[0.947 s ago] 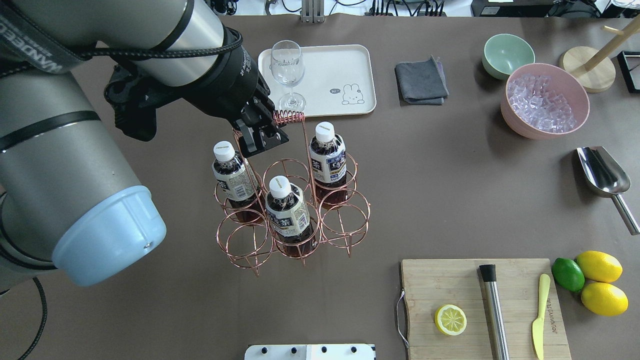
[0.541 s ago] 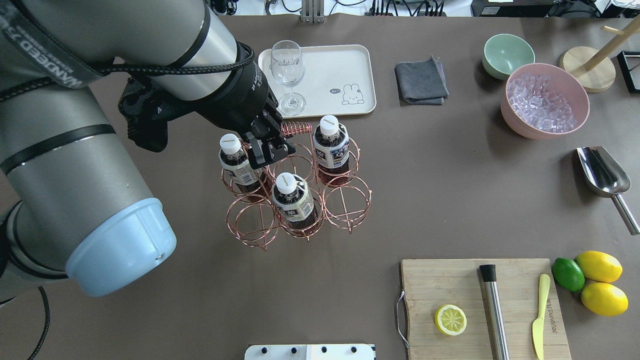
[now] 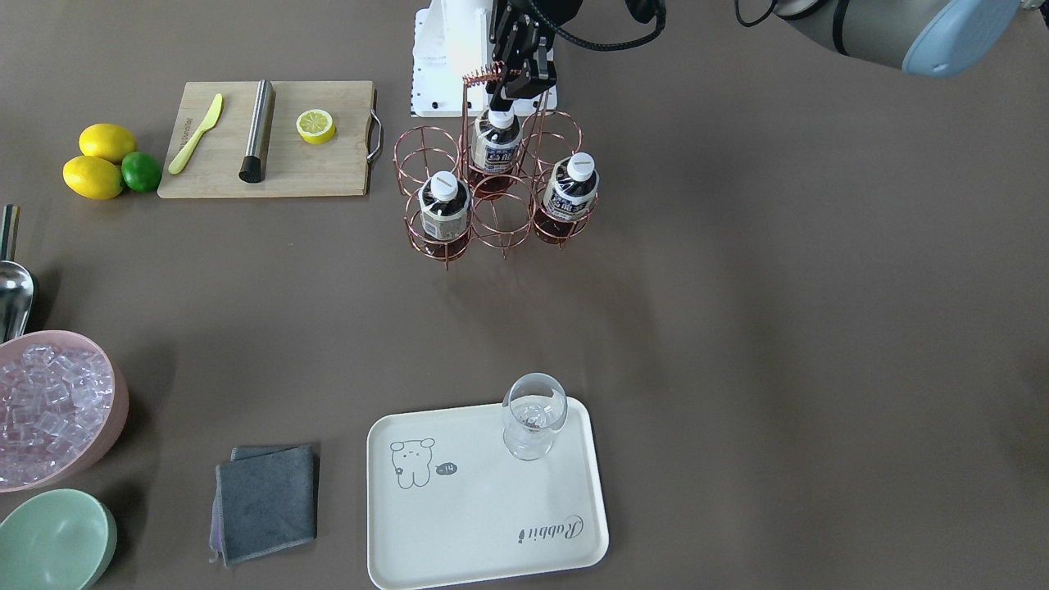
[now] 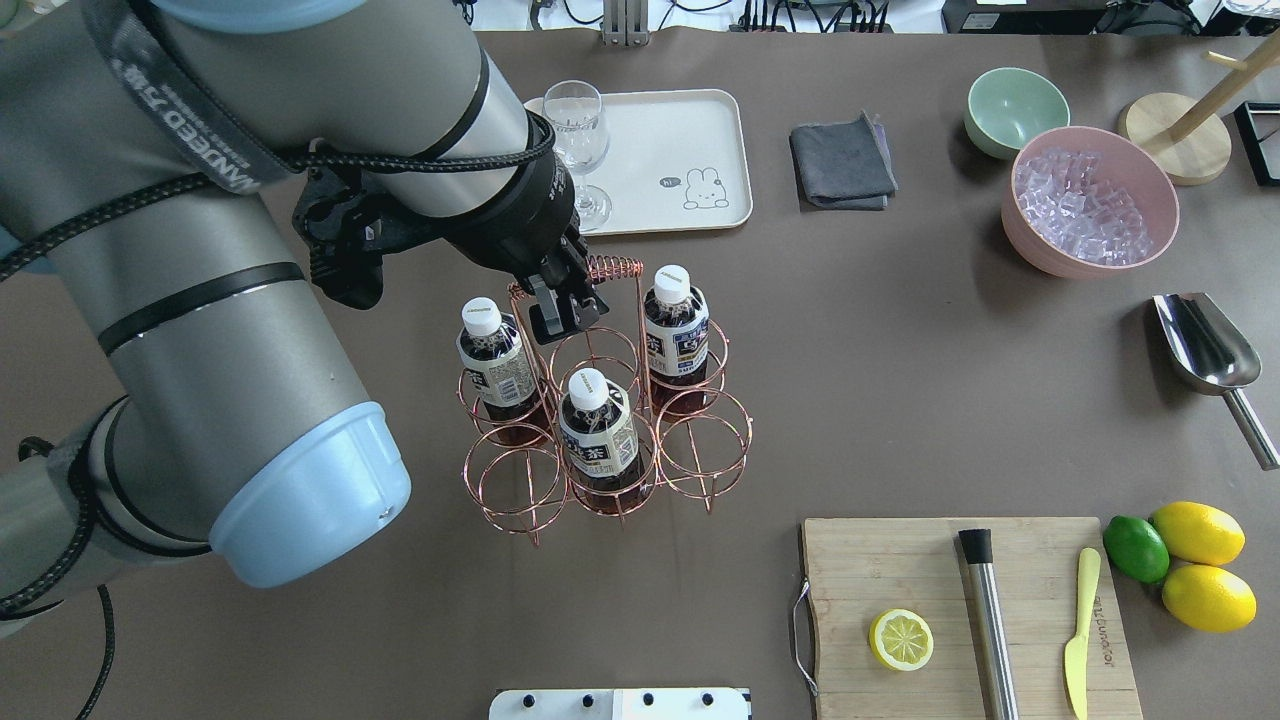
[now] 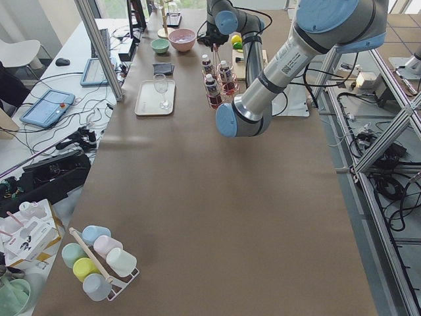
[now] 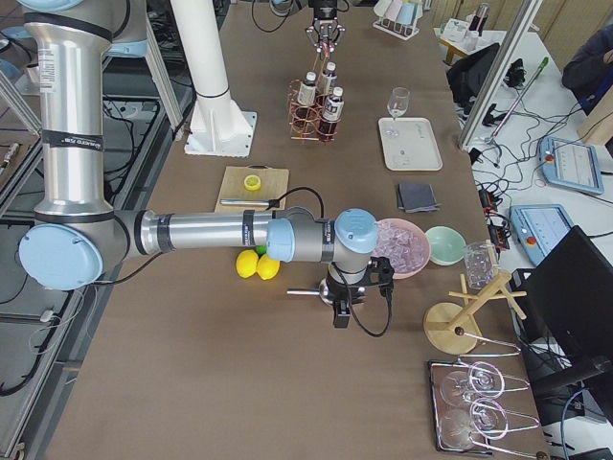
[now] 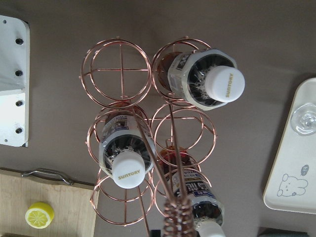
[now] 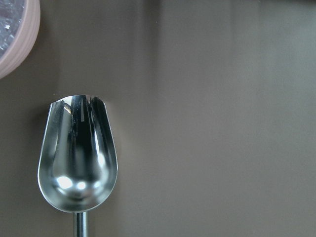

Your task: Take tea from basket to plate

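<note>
Three tea bottles (image 4: 495, 360) (image 4: 598, 430) (image 4: 677, 335) with white caps stand in a copper wire basket (image 4: 700, 440). My left gripper (image 4: 565, 300) is shut on the basket's coiled handle (image 4: 612, 268), above the bottles. The left wrist view looks straight down the handle (image 7: 174, 219) onto the bottle caps. The cream plate (image 4: 680, 130) lies just beyond the basket and holds a wine glass (image 4: 578, 140). My right gripper (image 6: 337, 314) shows only in the exterior right view, over a metal scoop; I cannot tell if it is open or shut.
A grey cloth (image 4: 842, 160), a green bowl (image 4: 1015, 108) and a pink bowl of ice (image 4: 1088, 200) lie right of the plate. The scoop (image 4: 1205, 345) is at the right edge. A cutting board (image 4: 960, 620) with lemon half, muddler and knife is front right.
My left gripper has moved to the right with the basket handle, and the basket with its three bottles has shifted right with it.
</note>
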